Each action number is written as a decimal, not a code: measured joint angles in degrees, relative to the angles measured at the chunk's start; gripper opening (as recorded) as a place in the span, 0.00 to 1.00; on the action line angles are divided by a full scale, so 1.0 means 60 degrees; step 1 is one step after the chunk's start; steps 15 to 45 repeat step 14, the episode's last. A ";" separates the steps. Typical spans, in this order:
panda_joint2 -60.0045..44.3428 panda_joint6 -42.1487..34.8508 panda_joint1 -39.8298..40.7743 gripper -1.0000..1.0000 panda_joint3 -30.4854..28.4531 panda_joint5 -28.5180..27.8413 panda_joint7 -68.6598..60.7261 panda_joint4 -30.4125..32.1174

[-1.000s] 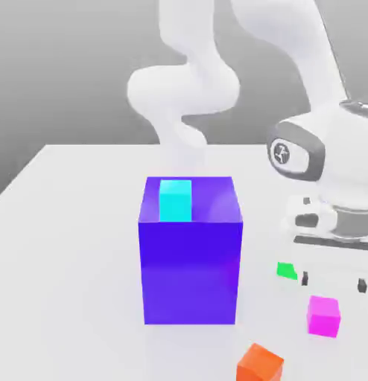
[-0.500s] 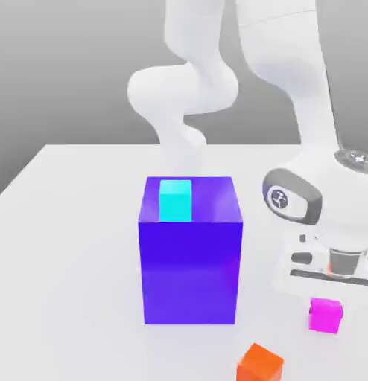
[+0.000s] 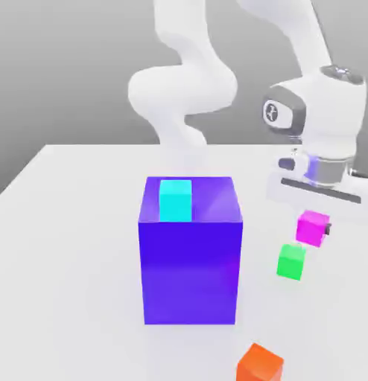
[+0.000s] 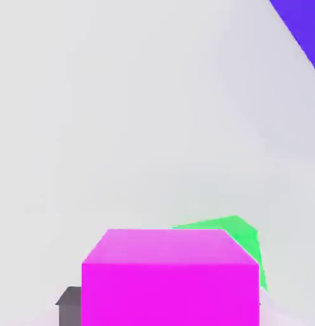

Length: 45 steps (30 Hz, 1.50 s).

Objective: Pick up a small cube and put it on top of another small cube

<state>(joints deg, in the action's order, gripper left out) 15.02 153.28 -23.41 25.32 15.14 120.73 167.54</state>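
The small magenta-pink cube (image 3: 313, 228) hangs in the air, held in my gripper (image 3: 313, 229), which is shut on it. A dark fingertip (image 3: 326, 229) peeks out at its side. Just below it in the exterior view sits the small green cube (image 3: 291, 261) on the table. In the hand view the magenta cube (image 4: 170, 277) is close up, with the green cube (image 4: 230, 232) partly hidden behind it and a grey finger (image 4: 69, 305) beside it.
A big blue-purple block (image 3: 191, 249) stands mid-table with a cyan cube (image 3: 175, 200) on its top. A small orange cube (image 3: 259, 365) lies near the front edge. The white table (image 3: 68, 245) spreads to the exterior view's left.
My gripper came down over the magenta cube on the table, closed on it, and has lifted it up and back, so it now hangs above the green cube.
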 joint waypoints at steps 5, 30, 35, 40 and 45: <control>-0.0571 0.0746 0.0859 0.00 0.0639 -0.1295 0.1463 0.0286; -0.2584 0.2608 0.1927 0.00 0.0981 -0.3636 0.3083 0.0232; -0.2584 0.2608 0.1927 0.00 0.0981 -0.3636 0.3083 0.0232; -0.2584 0.2608 0.1927 0.00 0.0981 -0.3636 0.3083 0.0232; -0.2584 0.2608 0.1927 0.00 0.0981 -0.3636 0.3083 0.0232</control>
